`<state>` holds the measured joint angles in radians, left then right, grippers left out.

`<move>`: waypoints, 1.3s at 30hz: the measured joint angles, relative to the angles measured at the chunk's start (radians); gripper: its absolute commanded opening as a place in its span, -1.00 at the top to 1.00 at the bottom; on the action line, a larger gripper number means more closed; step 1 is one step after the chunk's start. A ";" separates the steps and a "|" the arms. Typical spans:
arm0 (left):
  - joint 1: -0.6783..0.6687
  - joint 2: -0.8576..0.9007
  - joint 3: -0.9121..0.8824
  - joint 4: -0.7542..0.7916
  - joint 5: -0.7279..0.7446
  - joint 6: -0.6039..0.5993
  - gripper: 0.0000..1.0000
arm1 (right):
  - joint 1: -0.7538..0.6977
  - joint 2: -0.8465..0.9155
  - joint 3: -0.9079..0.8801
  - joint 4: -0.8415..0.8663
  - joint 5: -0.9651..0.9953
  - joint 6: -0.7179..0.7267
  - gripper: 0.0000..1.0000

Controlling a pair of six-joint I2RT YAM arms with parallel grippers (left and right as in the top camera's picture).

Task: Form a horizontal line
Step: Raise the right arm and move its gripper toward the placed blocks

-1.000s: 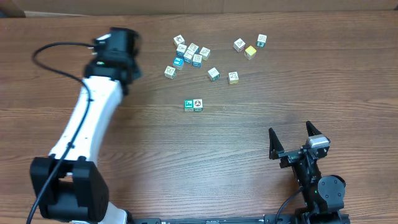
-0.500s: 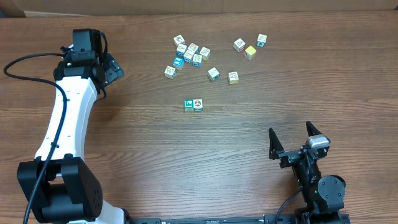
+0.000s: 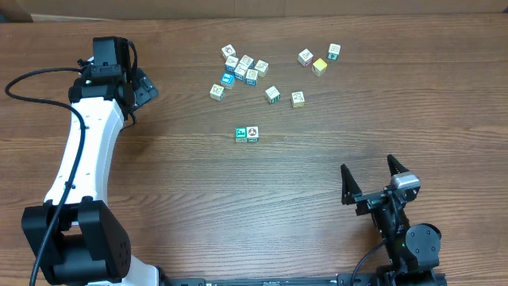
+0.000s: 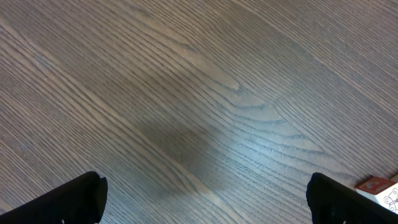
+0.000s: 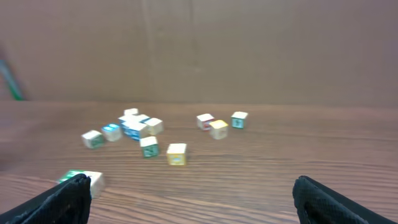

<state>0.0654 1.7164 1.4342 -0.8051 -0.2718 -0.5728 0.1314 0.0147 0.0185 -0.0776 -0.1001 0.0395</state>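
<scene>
The horizontal line (image 3: pixel 246 134) is a short row of two touching cubes at mid-table, a green-faced one on the left and a white one with a round picture on the right. In the right wrist view the horizontal line (image 5: pixel 84 179) shows partly behind my left fingertip. My left gripper (image 3: pixel 143 86) hangs far to the left of the row, open, with only bare wood between its fingers (image 4: pixel 74 199). My right gripper (image 3: pixel 367 168) stands near the front right, open and empty, well short of the row.
Several loose cubes (image 3: pixel 240 67) cluster behind the row, with singles (image 3: pixel 272 94), (image 3: pixel 298 98) and a yellow cube (image 3: pixel 320 66) to the right. One loose cube (image 4: pixel 382 190) peeks in at the left wrist view's right edge. A brown wall (image 5: pixel 199 50) backs the table.
My left arm has swung left, away from the cube cluster, and its jaws have opened wide. The right arm has barely shifted. The cubes have not moved.
</scene>
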 measured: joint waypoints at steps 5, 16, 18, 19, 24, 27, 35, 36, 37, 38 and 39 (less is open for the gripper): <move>0.000 0.000 0.000 0.000 0.000 0.000 -0.99 | 0.000 0.000 0.000 -0.002 -0.046 0.103 -1.00; 0.000 0.000 0.000 0.000 0.001 0.000 -1.00 | 0.000 0.175 0.249 -0.179 -0.054 0.181 -1.00; 0.000 0.000 0.000 0.000 0.002 0.000 -1.00 | 0.000 0.276 0.386 -0.235 -0.054 0.186 -1.00; 0.000 0.000 0.000 -0.001 0.003 0.000 -1.00 | 0.000 0.318 0.442 -0.266 -0.054 0.188 -1.00; 0.000 0.000 0.000 -0.003 0.008 0.000 -1.00 | 0.000 0.640 0.851 -0.561 -0.054 0.194 -1.00; 0.000 0.000 0.000 -0.002 0.007 0.000 -1.00 | 0.000 0.864 1.134 -0.778 -0.068 0.198 -1.00; 0.000 0.000 0.000 -0.003 0.008 0.000 -1.00 | 0.000 1.333 1.571 -1.101 -0.193 0.196 -1.00; 0.000 0.000 0.000 -0.003 0.008 0.000 -1.00 | 0.000 1.371 1.578 -1.103 -0.224 0.196 -1.00; 0.000 0.000 0.000 -0.003 0.008 0.000 -0.99 | 0.000 1.411 1.580 -1.109 -0.261 0.196 -1.00; 0.000 0.000 0.000 -0.003 0.008 0.000 -1.00 | 0.000 1.446 1.580 -1.112 -0.294 0.196 -0.68; 0.000 0.000 0.000 -0.003 0.008 0.000 -1.00 | 0.000 1.478 1.580 -1.108 -0.328 0.196 -0.09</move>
<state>0.0654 1.7164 1.4338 -0.8082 -0.2642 -0.5728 0.1314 1.4929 1.5982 -1.1858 -0.4286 0.2356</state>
